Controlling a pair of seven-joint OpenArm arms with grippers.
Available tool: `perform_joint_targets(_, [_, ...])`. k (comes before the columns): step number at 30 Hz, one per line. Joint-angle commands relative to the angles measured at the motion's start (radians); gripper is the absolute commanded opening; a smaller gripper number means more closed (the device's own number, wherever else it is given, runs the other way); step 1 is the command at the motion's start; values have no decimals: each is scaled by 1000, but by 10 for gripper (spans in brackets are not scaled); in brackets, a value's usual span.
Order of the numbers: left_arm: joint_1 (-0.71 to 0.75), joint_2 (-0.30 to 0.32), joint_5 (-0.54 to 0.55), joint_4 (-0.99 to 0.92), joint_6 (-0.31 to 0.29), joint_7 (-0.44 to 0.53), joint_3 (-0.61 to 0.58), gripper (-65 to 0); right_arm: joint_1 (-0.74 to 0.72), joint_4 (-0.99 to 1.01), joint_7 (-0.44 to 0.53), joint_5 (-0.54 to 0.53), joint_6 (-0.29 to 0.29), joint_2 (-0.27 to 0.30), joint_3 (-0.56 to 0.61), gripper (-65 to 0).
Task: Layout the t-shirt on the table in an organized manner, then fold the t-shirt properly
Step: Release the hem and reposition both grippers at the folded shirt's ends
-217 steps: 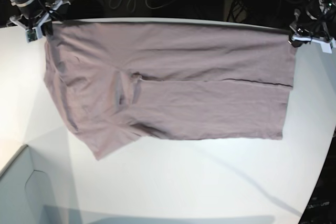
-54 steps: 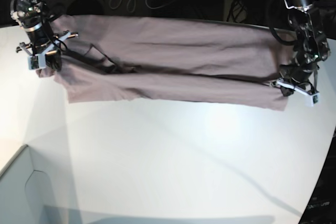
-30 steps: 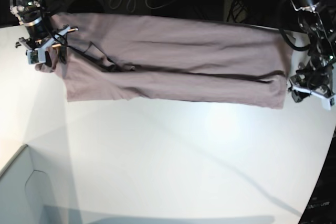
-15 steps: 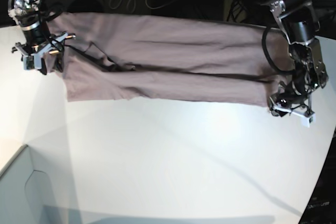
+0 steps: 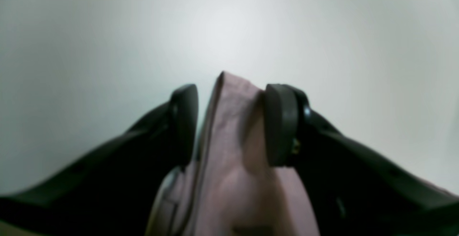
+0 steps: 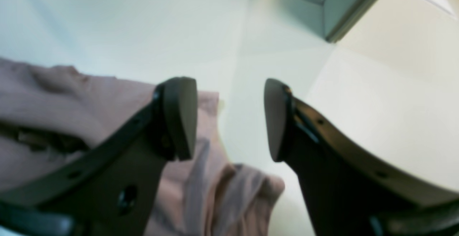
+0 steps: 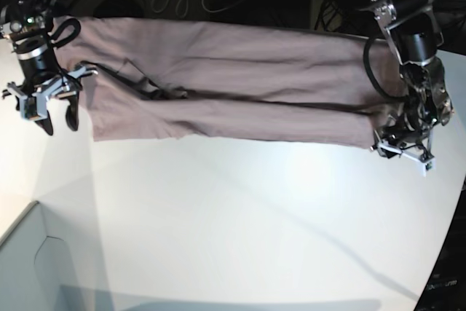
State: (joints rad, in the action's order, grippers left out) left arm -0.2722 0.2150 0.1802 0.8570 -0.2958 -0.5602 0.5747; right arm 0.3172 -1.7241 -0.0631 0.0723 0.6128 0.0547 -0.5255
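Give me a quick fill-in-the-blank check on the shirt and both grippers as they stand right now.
1. The t-shirt lies in a long band across the far part of the ____ table.
2. In the left wrist view, a corner of the shirt sits ____ the fingers of the left gripper.
3. The jaws of the right gripper stand ____, with nothing between them.
4. In the base view, the pale grey box sits at the near ____ corner.

Missing words: white; between; open; left

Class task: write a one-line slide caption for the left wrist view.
Left gripper straddles a corner of the mauve t-shirt, jaws apart on either side of the cloth, above the white table.
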Motion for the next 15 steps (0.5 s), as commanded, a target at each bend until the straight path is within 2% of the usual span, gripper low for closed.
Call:
perform_joint_targets(1, [-23, 7, 0, 14, -3, 36, 1, -367, -11, -20, 27, -13, 2, 3, -3, -348])
perform_joint_targets(6, [-23, -6, -37, 12, -3, 64, 0, -501, -34, -20, 27, -13, 2, 3, -3, -348])
perform_joint_targets(12, [-23, -7, -38, 12, -3, 64, 0, -588, -92, -1, 21, -12, 2, 4, -3, -348])
perform_joint_targets(14, [-23, -7, -38, 12, -3, 58, 0, -650, -123, 5, -13, -12, 2, 7, -3, -348])
perform_joint_targets(15, [-23, -7, -38, 12, -3, 56, 0, -650, -145, 9, -37, -12, 2, 9, -3, -348])
